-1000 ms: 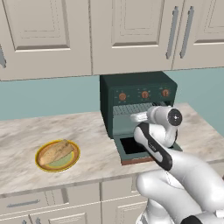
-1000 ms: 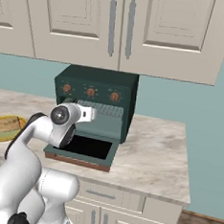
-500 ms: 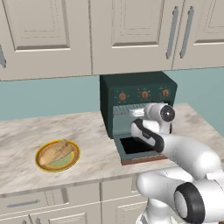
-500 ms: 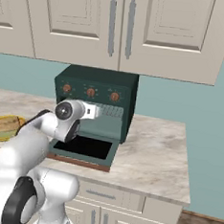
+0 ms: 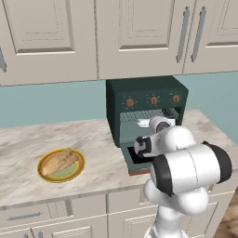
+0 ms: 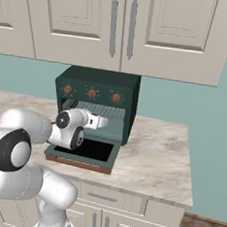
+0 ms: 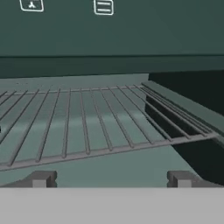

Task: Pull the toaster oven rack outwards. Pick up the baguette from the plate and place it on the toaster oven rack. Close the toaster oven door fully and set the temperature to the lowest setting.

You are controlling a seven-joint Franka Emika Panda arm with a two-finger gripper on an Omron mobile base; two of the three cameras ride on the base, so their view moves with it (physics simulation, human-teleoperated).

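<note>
The dark green toaster oven point(image 5: 146, 98) stands on the counter with its door point(image 6: 87, 151) folded down flat. The silver wire rack point(image 7: 100, 127) lies inside the cavity, its front bar just ahead of my fingertips point(image 7: 41, 178). My gripper point(image 7: 111, 179) is open and level with the rack, at the mouth of the oven, holding nothing. From the sides, the gripper point(image 6: 103, 120) point(image 5: 148, 122) points into the opening above the door. The baguette point(image 5: 59, 161) lies on the yellow-rimmed plate point(image 5: 78, 171) at the left of the counter.
Three orange-brown knobs point(image 6: 92, 93) run across the oven's upper front. Cream wall cabinets point(image 5: 139, 32) hang above the oven. My own white arm point(image 5: 186, 167) stands in front of the folded-down door. Marble counter point(image 6: 155, 158) stretches to the right of the oven.
The hand has moved in toward the oven's opening and the arm has swung round behind it. The jaws have stayed open. Baguette, plate and door have not moved.
</note>
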